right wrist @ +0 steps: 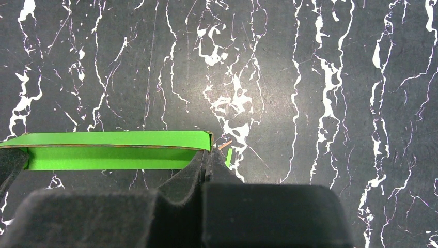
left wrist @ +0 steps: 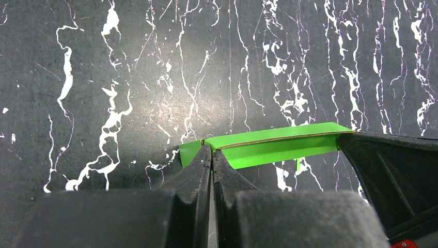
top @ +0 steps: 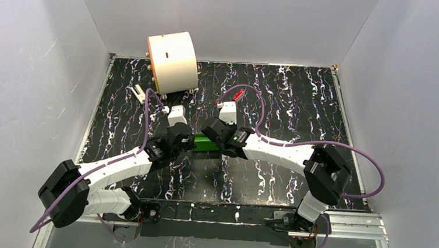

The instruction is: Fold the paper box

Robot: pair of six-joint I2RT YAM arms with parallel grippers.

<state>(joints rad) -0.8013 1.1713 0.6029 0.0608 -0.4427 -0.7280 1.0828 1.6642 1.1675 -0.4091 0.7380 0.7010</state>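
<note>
1. Black marbled table (top: 288, 105), white walls
2. Green box (top: 206, 142) mid-frame, off the surface between both arms
3. Both clamped on it: left gripper (left wrist: 212, 155) at left end, right gripper (right wrist: 206, 154) at right end
4. Looks like thin card: light and easily creased, so pinch flap edges

From my remote station I can read no text, label, brand or number anywhere, only a small dark dash, not lettering, on the cream cylinder (top: 174, 68) at eleven o'clock.
</note>
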